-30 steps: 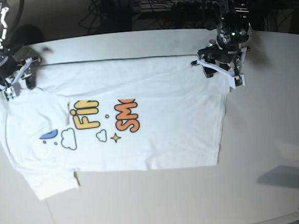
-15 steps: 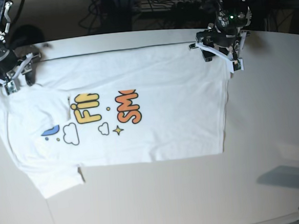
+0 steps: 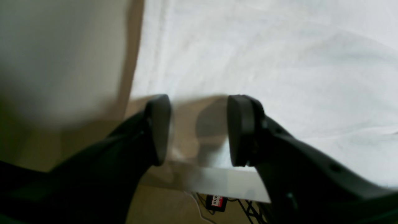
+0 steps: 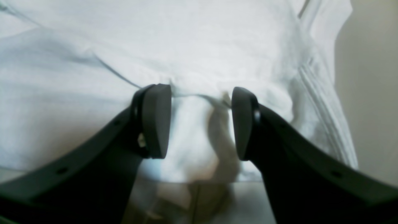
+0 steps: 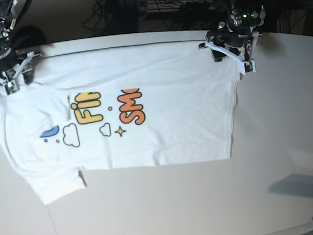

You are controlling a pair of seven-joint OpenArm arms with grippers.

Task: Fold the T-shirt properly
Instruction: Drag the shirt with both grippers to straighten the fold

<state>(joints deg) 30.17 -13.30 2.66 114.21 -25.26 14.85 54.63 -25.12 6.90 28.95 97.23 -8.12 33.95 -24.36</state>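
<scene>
The gripper pads are blurry in both wrist views, so contact w/ cloth is hard to tell. The big white cotton T-shirt (image 5: 145,113) w/ yellow and orange letters lies flat on the beige table (image 5: 205,200), below both tools. Left gripper (image 3: 199,130) hangs at one far corner, jaws spread. Right gripper (image 4: 201,123) hangs at the other far corner, spread too, fabric bunched between the pads (image 4: 155,121).

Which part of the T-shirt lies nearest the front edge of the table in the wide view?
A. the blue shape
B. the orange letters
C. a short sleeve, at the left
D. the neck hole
C: in the base view a short sleeve of the T-shirt sticks out lowest, at the left.
</scene>
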